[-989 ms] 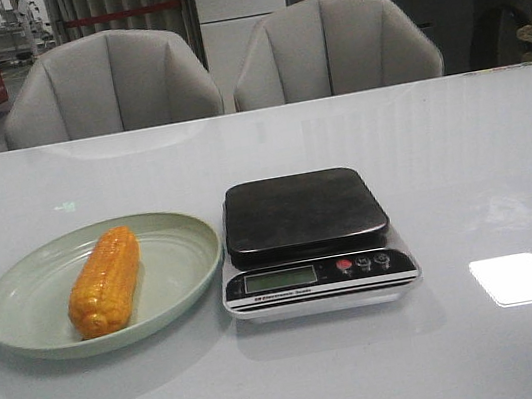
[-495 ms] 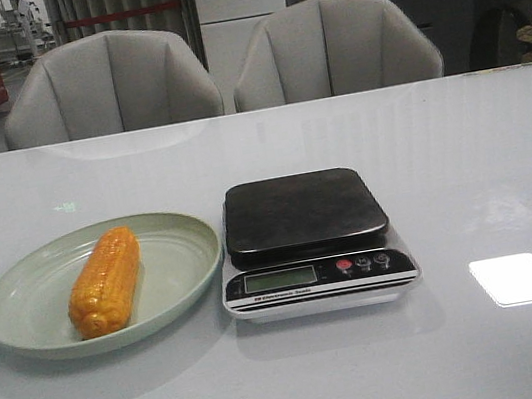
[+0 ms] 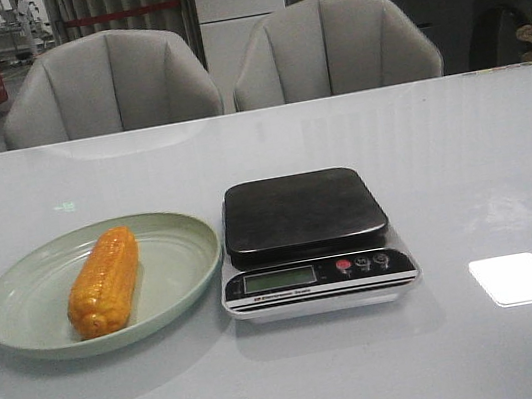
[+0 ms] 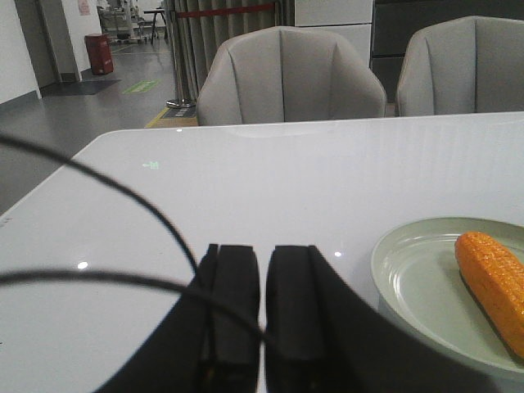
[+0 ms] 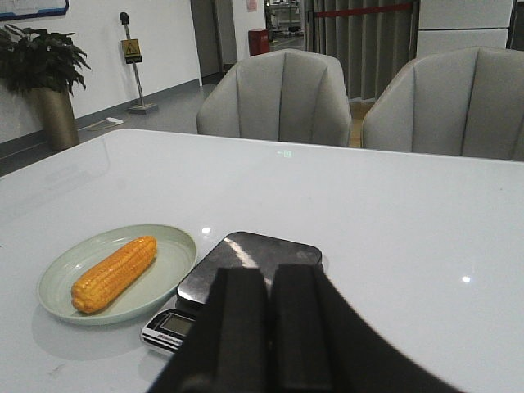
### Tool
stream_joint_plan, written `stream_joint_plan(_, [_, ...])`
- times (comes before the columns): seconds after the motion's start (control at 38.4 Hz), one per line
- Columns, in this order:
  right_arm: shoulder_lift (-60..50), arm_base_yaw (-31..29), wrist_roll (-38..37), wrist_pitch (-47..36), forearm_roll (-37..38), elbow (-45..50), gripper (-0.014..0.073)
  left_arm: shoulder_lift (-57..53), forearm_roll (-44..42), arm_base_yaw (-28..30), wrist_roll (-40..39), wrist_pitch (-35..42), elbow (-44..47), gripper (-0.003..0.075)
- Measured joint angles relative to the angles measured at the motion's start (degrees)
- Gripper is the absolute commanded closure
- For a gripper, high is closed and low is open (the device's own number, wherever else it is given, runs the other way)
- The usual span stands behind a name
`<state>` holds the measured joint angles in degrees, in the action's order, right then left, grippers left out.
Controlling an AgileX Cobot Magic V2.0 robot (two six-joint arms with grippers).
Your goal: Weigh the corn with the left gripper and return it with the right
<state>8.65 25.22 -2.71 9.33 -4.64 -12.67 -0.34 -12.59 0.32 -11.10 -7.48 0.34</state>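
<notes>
The orange-yellow corn (image 3: 105, 281) lies on the pale green plate (image 3: 180, 264) at the table's left. It also shows in the left wrist view (image 4: 494, 278) and the right wrist view (image 5: 115, 273). A kitchen scale (image 3: 304, 216) with a dark empty platform stands just right of the plate. My left gripper (image 4: 262, 270) is shut and empty, held over bare table to the left of the plate (image 4: 417, 286). My right gripper (image 5: 270, 286) is shut and empty, held nearer than the scale (image 5: 246, 258). Neither gripper shows in the front view.
Two grey chairs (image 3: 111, 82) (image 3: 331, 45) stand behind the table's far edge. A black cable (image 4: 106, 192) loops across the left wrist view. A bright light patch (image 3: 517, 278) lies on the table at the right.
</notes>
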Motion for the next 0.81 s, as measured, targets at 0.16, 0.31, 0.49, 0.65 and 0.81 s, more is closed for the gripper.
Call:
stream_joint_plan(0.16, [0.0,0.0,0.0,0.0,0.0,0.0,0.046,0.0,0.0,0.0,0.0,0.0,0.0,0.0577])
stream_joint_plan(0.31, [0.0,0.0,0.0,0.0,0.0,0.0,0.046,0.0,-0.04,0.0,0.0,0.0,0.0,0.0577])
stream_joint_plan(0.49, [0.0,0.0,0.0,0.0,0.0,0.0,0.046,0.0,-0.14,0.0,0.0,0.0,0.0,0.0577])
stream_joint_plan(0.65, [0.0,0.0,0.0,0.0,0.0,0.09,0.046,0.0,-0.13,0.0,0.0,0.0,0.0,0.0577])
stream_joint_plan(0.81, [-0.13,-2.55,0.0,-0.36,3.29,2.25,0.046,0.0,-0.13,0.0,0.0,0.0,0.0,0.0577])
